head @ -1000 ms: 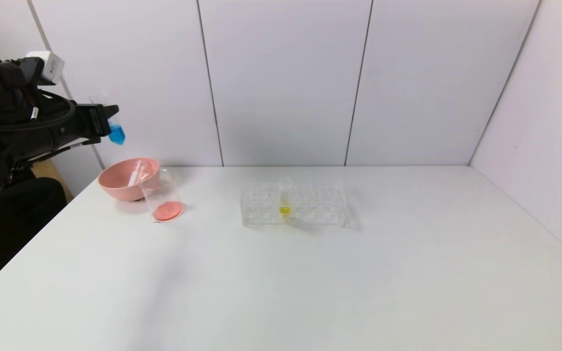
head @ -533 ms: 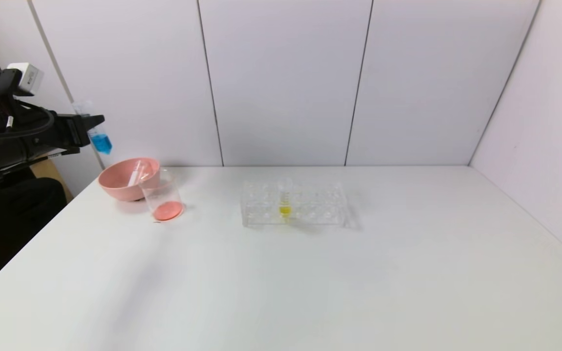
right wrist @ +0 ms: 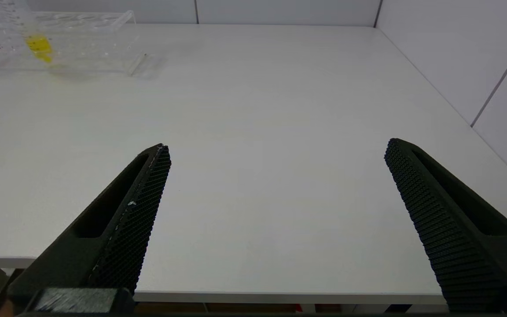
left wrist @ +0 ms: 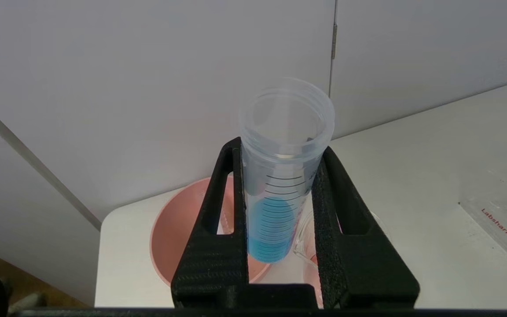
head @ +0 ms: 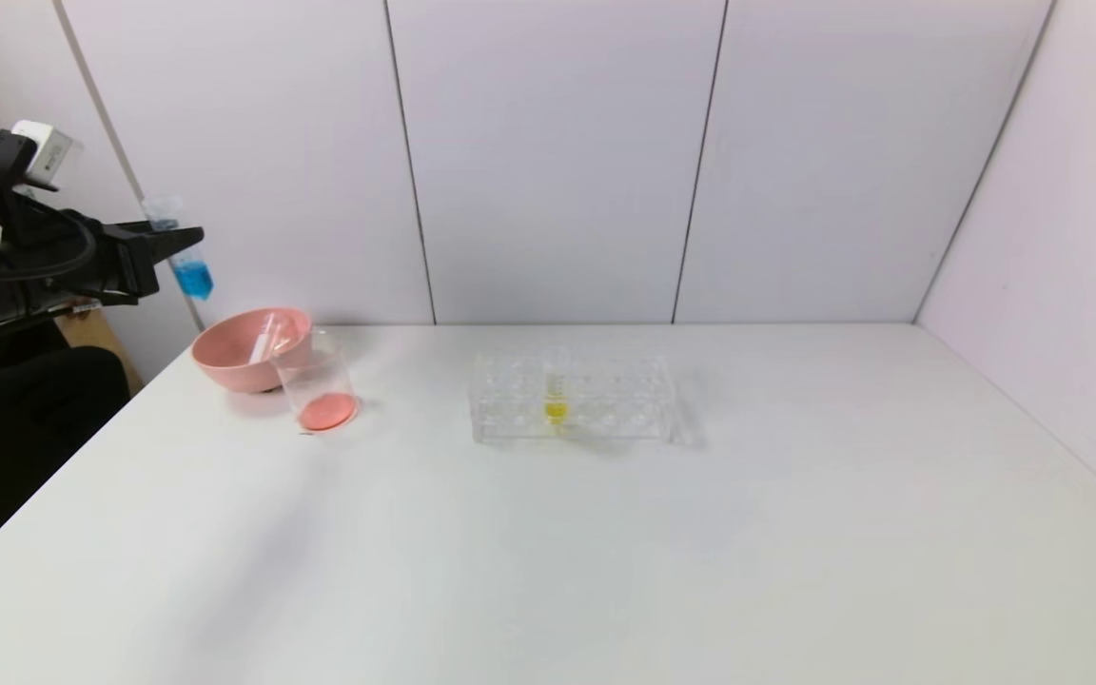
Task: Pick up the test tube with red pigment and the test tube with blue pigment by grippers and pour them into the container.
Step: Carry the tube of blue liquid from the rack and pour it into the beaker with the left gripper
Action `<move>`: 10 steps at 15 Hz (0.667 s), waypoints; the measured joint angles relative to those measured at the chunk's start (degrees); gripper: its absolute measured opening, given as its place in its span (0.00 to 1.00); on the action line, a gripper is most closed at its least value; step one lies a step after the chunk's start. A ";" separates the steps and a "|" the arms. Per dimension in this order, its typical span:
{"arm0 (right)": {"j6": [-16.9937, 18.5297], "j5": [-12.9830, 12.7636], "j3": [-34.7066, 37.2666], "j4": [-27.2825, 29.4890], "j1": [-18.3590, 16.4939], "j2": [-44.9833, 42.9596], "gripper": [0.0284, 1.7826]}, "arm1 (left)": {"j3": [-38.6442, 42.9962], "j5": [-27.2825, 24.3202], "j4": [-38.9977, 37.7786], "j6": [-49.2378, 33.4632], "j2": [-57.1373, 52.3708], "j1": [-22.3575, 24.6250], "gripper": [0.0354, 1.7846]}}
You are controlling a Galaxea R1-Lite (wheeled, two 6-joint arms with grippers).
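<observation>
My left gripper (head: 188,234) hangs high at the far left, above and left of the pink bowl, shut on the test tube with blue pigment (head: 188,266). The tube is upright with its blue tip down. In the left wrist view the fingers (left wrist: 218,207) clamp the tube (left wrist: 280,185) on both sides. The container (head: 318,382), a clear beaker with red-orange liquid at its bottom, stands by the bowl. A clear tube (head: 268,337) lies in the bowl, with no red visible in it. My right gripper (right wrist: 275,149) is open and empty over the table's front edge.
The pink bowl (head: 225,366) sits at the table's back left, close to the beaker. A clear tube rack (head: 605,404) with a tube of yellow liquid (head: 556,385) stands mid-table; it also shows in the right wrist view (right wrist: 86,39). White walls close the back and right.
My left gripper has carried the blue tube to the left, away from above the beaker and bowl. The last half second shows little movement.
</observation>
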 joint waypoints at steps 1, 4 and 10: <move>0.00 0.00 0.00 0.00 -0.02 0.00 1.00 | -0.16 -0.07 0.13 1.41 -0.02 0.09 0.23; 0.00 0.00 0.00 0.00 0.00 0.00 1.00 | -0.52 -0.05 2.15 7.42 -0.18 0.15 0.23; 0.00 0.00 0.00 0.00 0.00 0.00 1.00 | -3.58 -0.20 11.87 25.92 -0.16 0.02 0.23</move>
